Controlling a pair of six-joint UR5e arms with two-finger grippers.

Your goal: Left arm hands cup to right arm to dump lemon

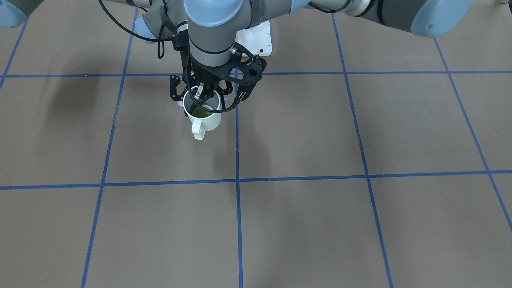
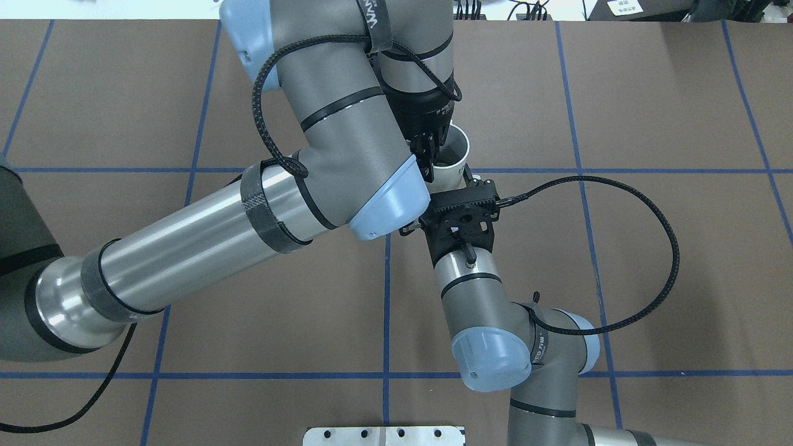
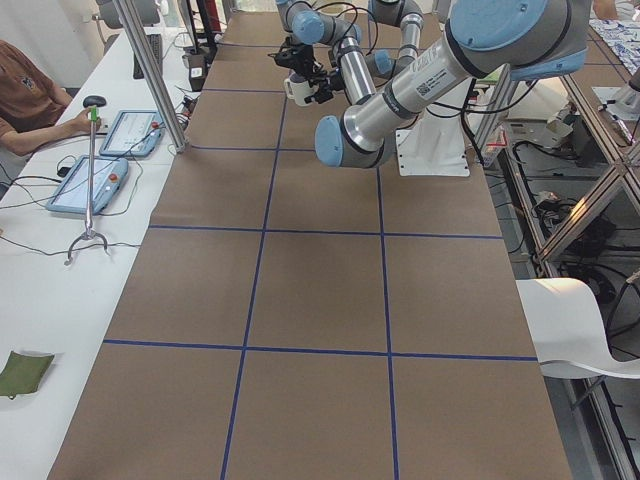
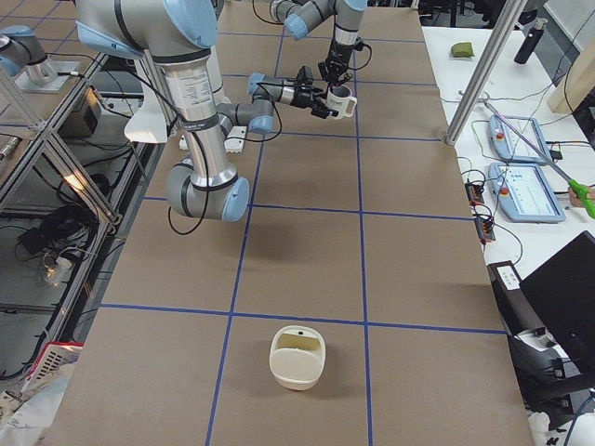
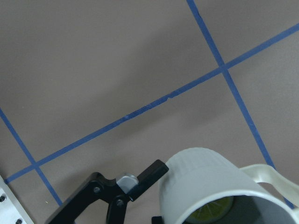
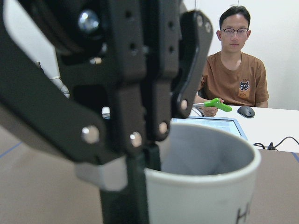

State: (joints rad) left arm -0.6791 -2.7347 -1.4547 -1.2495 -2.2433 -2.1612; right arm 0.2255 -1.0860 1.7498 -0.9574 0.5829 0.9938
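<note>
Left arm (image 2: 217, 223) is reaching across with its wrist pointing straight down. Left gripper (image 2: 429, 158) is pinching the rim of the cup (image 1: 211, 120) on the robot's side, so it is pressed together on the cup wall. The cup is hanging upright directly under this gripper, raised off the table (image 1: 320, 224). Its handle is pointing away from the gripper toward the operators' side.

The lemon (image 1: 202, 111) is sitting inside the cup at the bottom, right below the left gripper's fingertips.

Right arm (image 2: 477, 291) is coming in level from the robot's side. Right gripper (image 1: 203, 98) is standing spread, with the cup between its 2 fingers (image 1: 174, 87), 1 on each side of the wall. In the left wrist view, 1 finger tip is sitting just beside the cup wall. I cannot tell whether it is touching or pressing.

A cream bin (image 4: 297, 358) is sitting on the table well apart from both grippers, toward the right end. Blue tape lines (image 1: 237, 224) are crossing the table under the grippers. Beyond the cup in the right wrist view, a person (image 6: 233, 79) is sitting at a side table holding a green tool (image 6: 217, 105).
</note>
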